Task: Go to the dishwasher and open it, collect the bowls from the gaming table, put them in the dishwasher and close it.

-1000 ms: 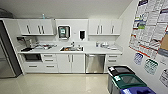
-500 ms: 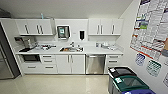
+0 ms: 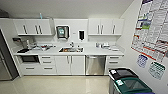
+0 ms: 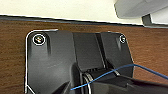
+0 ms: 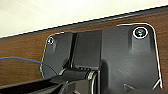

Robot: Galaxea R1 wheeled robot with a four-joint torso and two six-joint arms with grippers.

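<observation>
Ahead, kitchenette along far wall. Dishwasher (image 3: 95,65) built in under the white counter (image 3: 100,52), door shut, just beside the sink (image 3: 71,50) cabinet and toward the counter's right end. Two bins (image 3: 130,83) stand near the poster wall. Wrist cameras face brown wood surface; finger state of either gripper cannot be told.

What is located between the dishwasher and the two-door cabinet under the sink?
Nothing: in the head view the dishwasher directly adjoins the white cabinet beneath the sink.
</observation>
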